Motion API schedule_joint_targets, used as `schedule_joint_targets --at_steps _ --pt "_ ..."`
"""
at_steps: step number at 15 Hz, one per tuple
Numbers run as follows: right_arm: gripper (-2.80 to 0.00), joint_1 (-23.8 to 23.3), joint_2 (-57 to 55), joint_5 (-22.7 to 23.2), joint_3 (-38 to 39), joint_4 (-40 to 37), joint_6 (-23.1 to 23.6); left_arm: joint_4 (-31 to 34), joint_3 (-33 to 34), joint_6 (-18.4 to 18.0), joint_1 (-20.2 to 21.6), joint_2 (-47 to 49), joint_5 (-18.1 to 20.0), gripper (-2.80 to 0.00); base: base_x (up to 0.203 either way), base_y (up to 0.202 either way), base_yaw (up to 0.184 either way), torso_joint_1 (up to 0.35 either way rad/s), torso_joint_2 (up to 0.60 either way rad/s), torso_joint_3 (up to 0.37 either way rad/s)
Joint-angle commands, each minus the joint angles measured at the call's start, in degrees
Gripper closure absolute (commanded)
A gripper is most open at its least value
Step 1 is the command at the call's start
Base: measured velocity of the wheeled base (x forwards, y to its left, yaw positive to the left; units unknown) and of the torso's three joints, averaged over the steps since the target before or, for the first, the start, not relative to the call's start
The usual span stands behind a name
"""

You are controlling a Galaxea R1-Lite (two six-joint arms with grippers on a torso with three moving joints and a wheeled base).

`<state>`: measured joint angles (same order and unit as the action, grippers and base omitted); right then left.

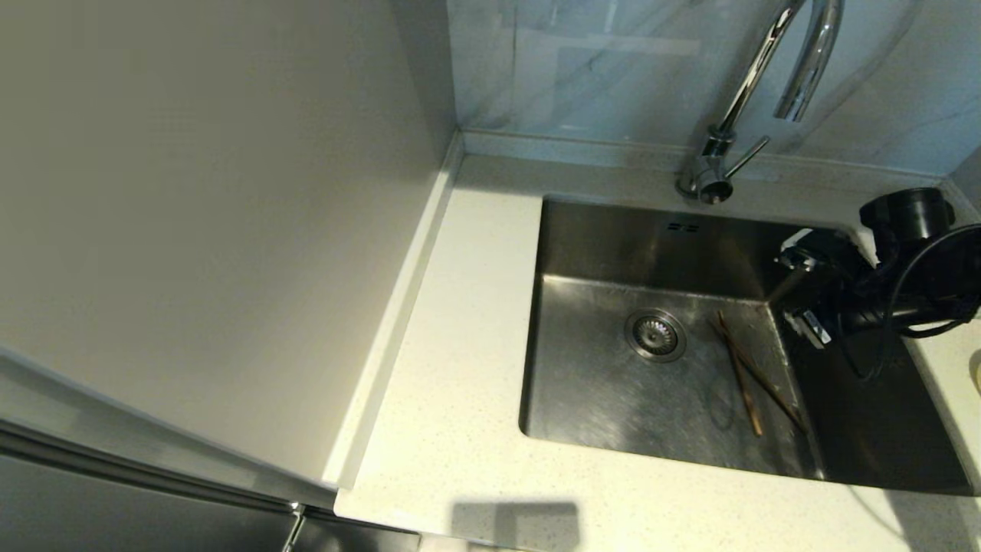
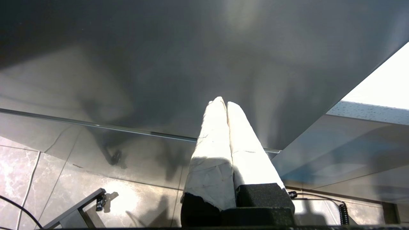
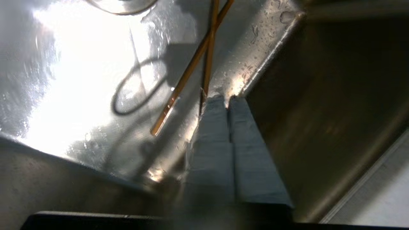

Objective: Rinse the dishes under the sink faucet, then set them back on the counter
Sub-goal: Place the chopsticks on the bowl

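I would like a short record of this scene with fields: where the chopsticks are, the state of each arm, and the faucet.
chopsticks: lying crossed on the sink floor, beside the drain strainer
right gripper: inside the sink, fingers shut, tips near one chopstick's end; no grip on it visible
left gripper: parked below the counter, fingers shut, empty
faucet: no water running
bowls: not in view

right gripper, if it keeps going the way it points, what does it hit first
Probably the sink floor near the chopsticks; the shut right gripper holds nothing, though depth is unclear.
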<state>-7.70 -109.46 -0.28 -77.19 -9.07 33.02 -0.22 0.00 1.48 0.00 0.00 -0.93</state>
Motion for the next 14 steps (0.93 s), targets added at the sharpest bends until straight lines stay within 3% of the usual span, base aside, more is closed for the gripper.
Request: schedule_joint_targets --at_steps 1,9,14 --pt "0.00 1.2 -3.4 -1.5 -1.9 -0.1 -3.3 0.0 0.0 0.0 0.0 -0.2 0.0 0.00 0.000 0.000 0.000 0.000 0.00 0.000" --pt "0.00 1.6 -9.3 -4.1 -4.3 -0.2 -12.7 0.0 0.0 0.0 0.0 -0.2 0.0 0.00 0.000 0.000 0.000 0.000 0.00 0.000" --pt "0.00 1.7 -11.3 -4.4 -5.8 -0.6 -12.9 0.0 0.0 0.0 0.0 -0.2 0.0 0.00 0.000 0.000 0.000 0.000 0.00 0.000"
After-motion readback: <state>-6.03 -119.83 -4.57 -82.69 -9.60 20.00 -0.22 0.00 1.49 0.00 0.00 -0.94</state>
